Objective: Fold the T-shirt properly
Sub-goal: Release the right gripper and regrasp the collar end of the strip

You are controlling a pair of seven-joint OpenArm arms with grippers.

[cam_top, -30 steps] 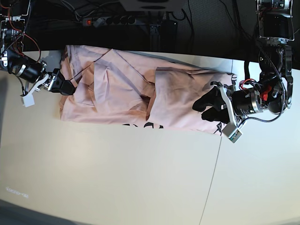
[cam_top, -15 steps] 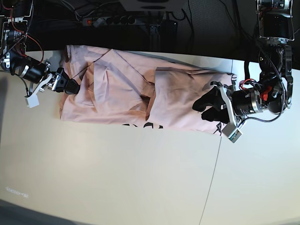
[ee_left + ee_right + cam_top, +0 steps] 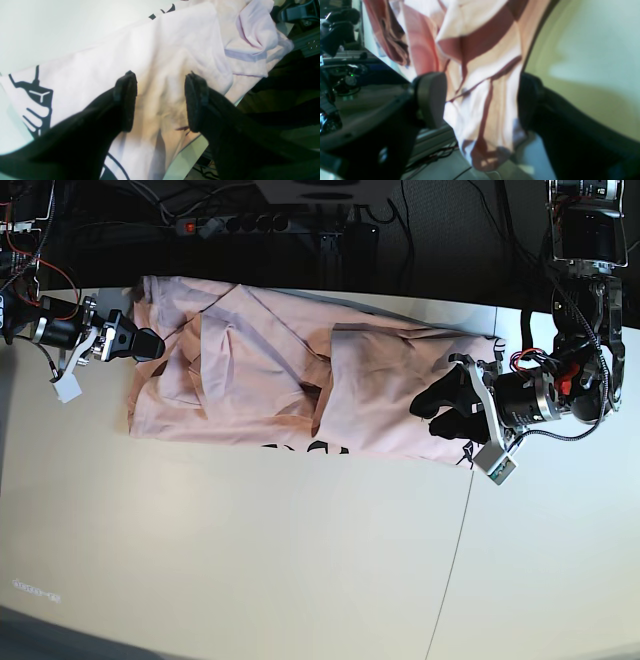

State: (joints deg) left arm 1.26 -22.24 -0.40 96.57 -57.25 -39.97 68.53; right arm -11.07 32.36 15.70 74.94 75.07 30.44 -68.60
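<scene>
The pale pink T-shirt [image 3: 270, 380] lies crumpled across the back half of the table, with loose folds on top and black print [image 3: 310, 448] peeking out at its front edge. My left gripper [image 3: 437, 412] rests over the shirt's right end. In the left wrist view it [image 3: 160, 100] is open, with plain fabric [image 3: 175, 50] beneath it and the black print [image 3: 37, 100] to its left. My right gripper [image 3: 143, 343] is at the shirt's left edge. The right wrist view shows it [image 3: 480, 100] wide open, the shirt's hanging edge [image 3: 480, 62] showing between its fingers.
The white table [image 3: 250, 560] has a thin seam [image 3: 455, 550] running front to back. Behind its far edge are a power strip [image 3: 230, 222], cables and dark equipment. A small white tag [image 3: 62, 392] dangles from the arm on the left.
My right gripper has moved along the shirt's left edge toward the back of the table. The left gripper and the shirt have stayed where they were.
</scene>
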